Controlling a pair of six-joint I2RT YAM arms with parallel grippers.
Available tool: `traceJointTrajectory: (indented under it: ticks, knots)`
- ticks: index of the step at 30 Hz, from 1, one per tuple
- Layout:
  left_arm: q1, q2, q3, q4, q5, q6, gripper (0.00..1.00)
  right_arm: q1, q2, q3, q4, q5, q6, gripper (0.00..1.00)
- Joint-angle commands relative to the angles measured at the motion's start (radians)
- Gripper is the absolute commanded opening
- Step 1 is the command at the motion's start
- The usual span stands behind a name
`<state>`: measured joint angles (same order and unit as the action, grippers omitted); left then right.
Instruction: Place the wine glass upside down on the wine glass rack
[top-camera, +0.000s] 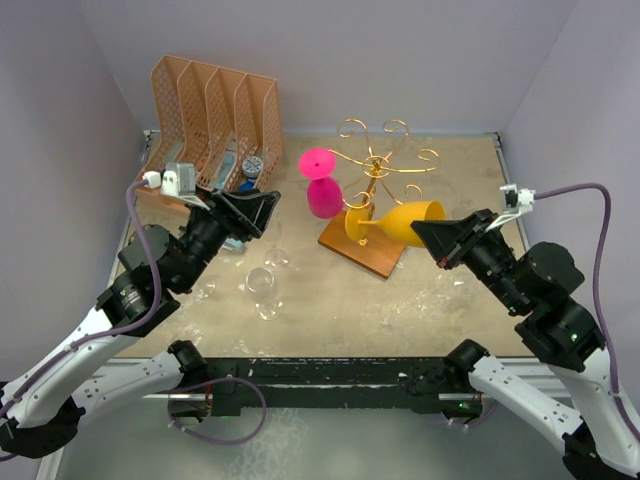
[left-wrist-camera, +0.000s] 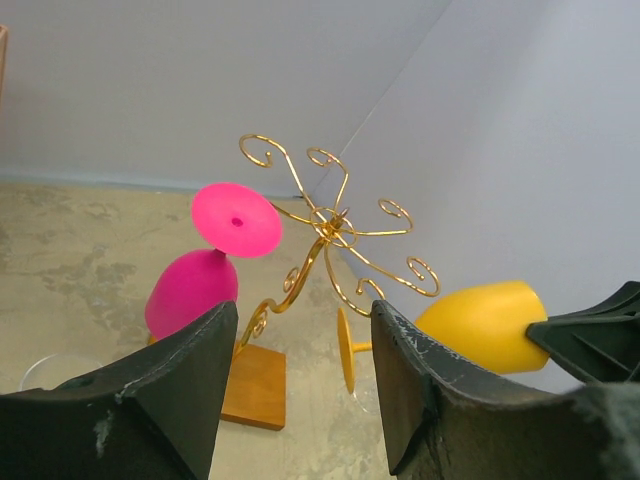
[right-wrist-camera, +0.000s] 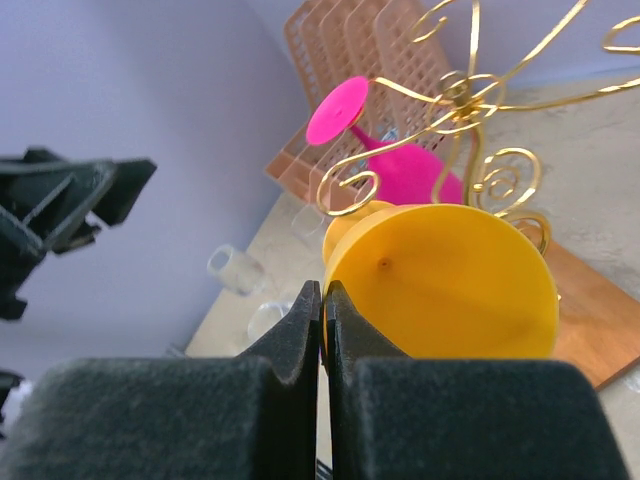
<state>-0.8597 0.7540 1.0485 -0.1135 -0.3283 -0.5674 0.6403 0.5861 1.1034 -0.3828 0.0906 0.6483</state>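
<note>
- Right claw (right-wrist-camera: 323, 300), 6 o'clock: both fingers pressed together, pinching the near rim of the yellow wine glass (right-wrist-camera: 440, 285).
- Yellow wine glass, 4 o'clock: mouth turned toward the camera, bowl interior visible.
- Wine glass rack (right-wrist-camera: 460, 95), 1 o'clock: gold spiral arms spread from a central hub; one curl overlaps the yellow rim. Its wooden base (right-wrist-camera: 590, 320) shows at 3 o'clock.
- Pink wine glass (right-wrist-camera: 415, 170), 12 o'clock: foot uppermost, bowl below, tilted, behind the rack arms. Hanging or standing: not determinable.
- Orange file organizer (right-wrist-camera: 350, 60), 12 o'clock, rearmost.
- Clear glass (right-wrist-camera: 235, 268), 8 o'clock, standing upright on the counter (right-wrist-camera: 600, 150).
- Left claw (right-wrist-camera: 115, 195), 9 o'clock: dark, well apart from the rack.
</note>
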Motion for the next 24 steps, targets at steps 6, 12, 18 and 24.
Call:
traceJointTrajectory:
  ticks: [6,12,18,24]
  knots:
    - [-0.002,-0.034,0.002,0.040,-0.002,-0.027,0.54,-0.002,0.036,0.030,0.104,-0.292,-0.165,0.00]
    - [-0.002,-0.032,0.013,0.040,0.017,-0.032,0.54,-0.002,0.029,0.006,0.248,-0.454,-0.157,0.00]
    - [-0.002,-0.040,0.031,0.073,0.070,-0.066,0.54,-0.002,0.026,-0.064,0.506,-0.461,-0.079,0.00]
    - [-0.002,-0.030,0.057,0.134,0.101,-0.071,0.54,-0.002,0.036,-0.141,0.868,-0.374,0.029,0.00]
